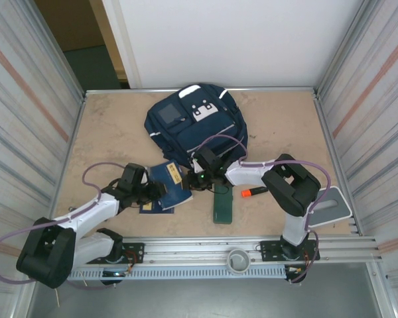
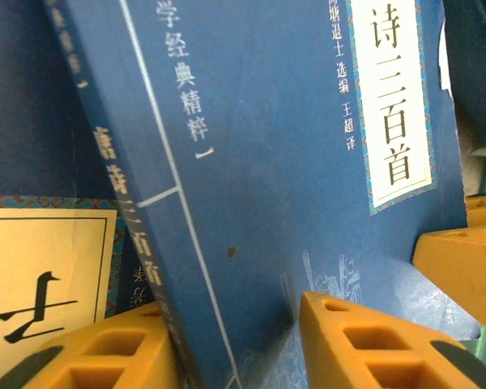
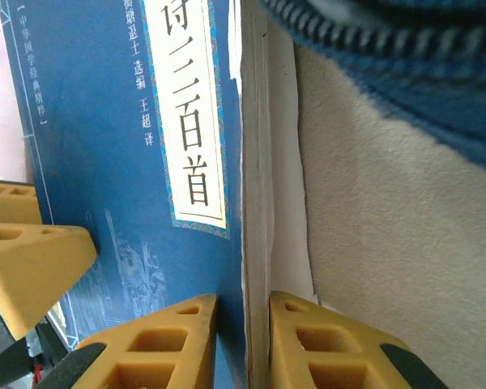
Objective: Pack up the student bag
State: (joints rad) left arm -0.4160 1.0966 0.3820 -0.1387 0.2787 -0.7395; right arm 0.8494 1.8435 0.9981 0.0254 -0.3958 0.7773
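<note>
The navy student bag [image 1: 196,122] lies flat at the back middle of the table, and its zipped edge [image 3: 405,65] shows in the right wrist view. Just in front of it, both grippers are at one blue book [image 1: 174,180] with a yellow title label [image 2: 389,97]. My left gripper [image 2: 235,340] is closing on its spine side, seen from above as the left gripper [image 1: 160,191]. My right gripper [image 3: 243,340] pinches the page edge [image 3: 255,203], one finger on the cover, seen from above as the right gripper [image 1: 194,177]. A second blue book [image 2: 40,284] lies beneath.
A dark green flat case [image 1: 222,206] and an orange marker [image 1: 254,192] lie near the right arm. A grey tray [image 1: 333,205] sits at the right front edge. Corrugated walls close in both sides. Bare tabletop [image 1: 113,132] spreads left of the bag.
</note>
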